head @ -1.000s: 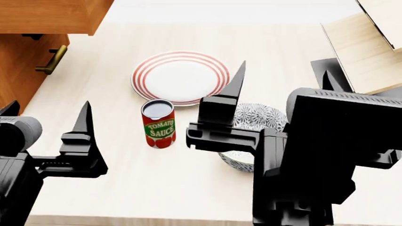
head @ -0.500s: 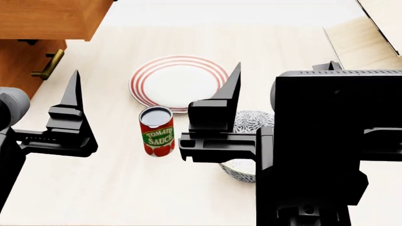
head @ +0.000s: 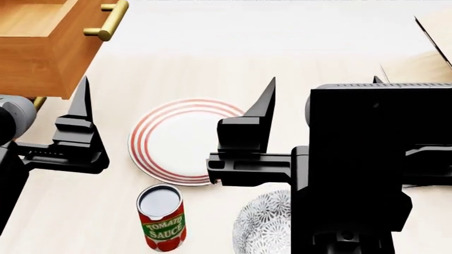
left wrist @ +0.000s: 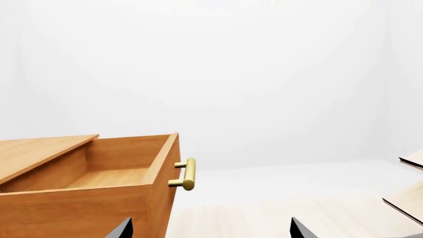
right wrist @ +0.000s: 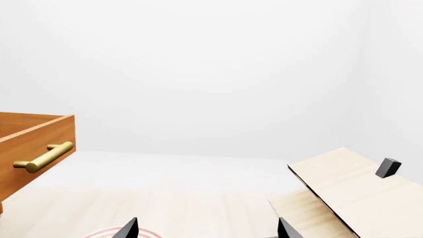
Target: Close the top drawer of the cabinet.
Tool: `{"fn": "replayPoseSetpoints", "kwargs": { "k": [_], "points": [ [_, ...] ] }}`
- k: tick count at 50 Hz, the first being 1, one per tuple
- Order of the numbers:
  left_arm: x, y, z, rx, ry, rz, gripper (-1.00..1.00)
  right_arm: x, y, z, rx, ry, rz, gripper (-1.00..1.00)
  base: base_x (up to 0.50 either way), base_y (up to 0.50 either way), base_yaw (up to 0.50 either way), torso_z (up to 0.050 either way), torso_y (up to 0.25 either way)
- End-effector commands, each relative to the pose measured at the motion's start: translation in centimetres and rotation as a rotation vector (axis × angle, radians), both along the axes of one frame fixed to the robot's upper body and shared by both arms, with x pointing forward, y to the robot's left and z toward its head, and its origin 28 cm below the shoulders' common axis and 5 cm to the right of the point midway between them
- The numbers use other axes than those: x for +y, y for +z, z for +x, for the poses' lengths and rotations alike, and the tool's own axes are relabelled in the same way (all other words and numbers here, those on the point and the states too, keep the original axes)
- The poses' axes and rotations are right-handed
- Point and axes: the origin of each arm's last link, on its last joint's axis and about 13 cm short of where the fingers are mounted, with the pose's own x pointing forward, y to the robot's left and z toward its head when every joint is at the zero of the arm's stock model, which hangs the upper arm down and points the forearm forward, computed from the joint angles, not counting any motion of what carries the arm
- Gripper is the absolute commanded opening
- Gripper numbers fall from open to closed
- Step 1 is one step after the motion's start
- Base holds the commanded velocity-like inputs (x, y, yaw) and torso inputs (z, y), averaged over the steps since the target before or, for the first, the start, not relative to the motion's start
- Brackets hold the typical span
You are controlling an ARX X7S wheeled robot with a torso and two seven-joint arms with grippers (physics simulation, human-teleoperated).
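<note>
The top drawer (head: 42, 53) stands pulled out at the far left of the head view, its inside bare and its brass bar handle (head: 106, 21) facing right. In the left wrist view the drawer (left wrist: 99, 188) and handle (left wrist: 187, 174) lie ahead and to one side, under the cabinet's top board (left wrist: 33, 151). My left gripper (head: 50, 114) is open and empty, just in front of the drawer's near side; it also shows in the left wrist view (left wrist: 211, 230). My right gripper (head: 323, 82) is open and empty over the table's middle; its wrist view (right wrist: 208, 230) shows the drawer (right wrist: 33, 146) far off.
A red-striped white plate (head: 180, 140) lies between the grippers. A tomato sauce can (head: 162, 217) stands in front of it, and a patterned bowl (head: 265, 225) is partly under my right arm. Pale plywood boards (right wrist: 350, 188) stand at the far right. The lower drawer's handle (head: 39, 100) peeks out below.
The head view has shifted forward: the plate, can and bowl sit lower in the picture, and the open drawer's inside and handle now show. My left gripper rose earlier and now holds still.
</note>
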Motion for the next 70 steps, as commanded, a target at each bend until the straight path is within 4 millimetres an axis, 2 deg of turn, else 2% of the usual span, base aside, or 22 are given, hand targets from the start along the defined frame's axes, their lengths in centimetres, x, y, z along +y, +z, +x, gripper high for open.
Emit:
{"fn": "replayPoseSetpoints", "kwargs": {
  "k": [1, 11, 17, 20, 25, 28, 30, 38, 44, 45, 48, 63, 70],
  "points": [
    [0.0, -0.3, 0.2, 0.006, -0.001, -0.001, 1.00, 0.0, -0.1, 0.0, 0.004, 0.002, 0.001, 1.00, 0.50, 0.00, 0.00, 0.000, 0.000],
    [-0.1, -0.1, 0.1, 0.003, 0.001, -0.002, 1.00, 0.0, -0.2, 0.1, 0.013, 0.006, 0.005, 1.00, 0.50, 0.00, 0.00, 0.000, 0.000],
    [-0.3, -0.5, 0.1, 0.050, -0.049, -0.050, 1.00, -0.1, -0.5, 0.3, 0.018, -0.006, 0.025, 1.00, 0.00, 0.00, 0.00, 0.000, 0.002],
    [-0.8, -0.6, 0.1, 0.077, -0.078, -0.065, 1.00, -0.1, -0.6, 0.3, 0.024, -0.007, 0.027, 1.00, 0.00, 0.00, 0.00, 0.000, 0.000],
    [-3.0, 0.1, 0.5, 0.136, -0.178, -0.075, 1.00, -0.1, -0.4, 0.5, 0.025, -0.010, 0.016, 1.00, 0.00, 0.00, 0.00, 0.000, 0.000],
    [-5.1, 0.2, 1.8, 0.152, -0.229, -0.043, 1.00, -0.1, -0.4, 0.5, 0.024, -0.009, 0.013, 1.00, 0.00, 0.00, 0.00, 0.000, 0.000],
    [-5.8, 0.2, 3.7, 0.163, -0.228, -0.050, 1.00, -0.1, -0.4, 0.3, 0.021, 0.001, 0.005, 1.00, 0.00, 0.00, 0.00, 0.000, 0.000],
    [-6.5, -0.1, 8.1, 0.201, -0.192, -0.033, 1.00, -0.1, -0.3, 0.3, 0.012, 0.009, 0.001, 1.00, 0.00, 0.00, 0.00, 0.000, 0.000],
    [-6.0, -1.2, 12.1, 0.240, -0.114, -0.023, 1.00, 0.0, -0.3, 0.0, 0.012, 0.020, -0.002, 1.00, 0.00, 0.00, 0.00, 0.000, 0.000],
    [-6.0, -1.3, 12.2, 0.240, -0.114, -0.023, 1.00, -0.1, -0.3, 0.0, 0.013, 0.020, -0.003, 1.00, 0.00, 0.00, 0.00, 0.000, 0.000],
    [-5.2, -2.1, 14.1, 0.259, -0.057, -0.019, 1.00, -0.1, -0.3, -0.1, 0.010, 0.019, -0.003, 1.00, 0.00, 0.00, 0.00, 0.000, 0.000],
    [-2.2, -2.9, 16.8, 0.299, 0.115, -0.014, 1.00, 0.1, -0.3, -0.3, 0.011, 0.028, -0.004, 1.00, 0.00, 0.00, 0.00, 0.000, 0.000],
    [0.4, -2.9, 17.9, 0.304, 0.241, -0.010, 1.00, 0.2, -0.7, -0.3, 0.020, 0.029, -0.003, 1.00, 0.00, 0.00, 0.00, 0.000, 0.000]
  ]
}}
